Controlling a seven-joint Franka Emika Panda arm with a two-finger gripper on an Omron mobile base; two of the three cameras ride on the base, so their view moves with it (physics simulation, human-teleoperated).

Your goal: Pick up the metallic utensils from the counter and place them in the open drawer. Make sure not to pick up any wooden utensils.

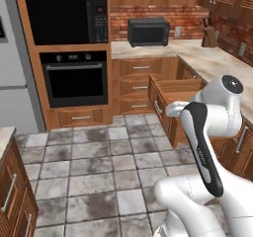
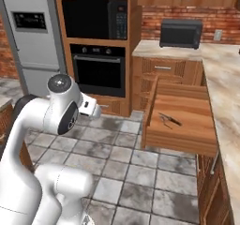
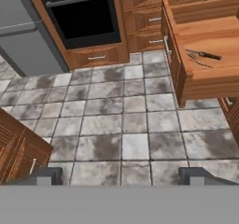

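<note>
I see the grey tiled floor (image 3: 121,120) spreading under the hand view; at far left stands the grey fridge, right of it the black oven (image 3: 84,17) in its wooden housing; to the right the open drawer (image 2: 187,139) juts out from the cabinets under the marbled counter (image 2: 227,93); inside it, on the pale wood near the middle, lie the metallic utensils (image 3: 201,56), a black-handled knife with thin grey pieces beside it; my gripper (image 3: 122,175) hangs over the floor, released, jaws spread wide, grasping nothing.
</note>
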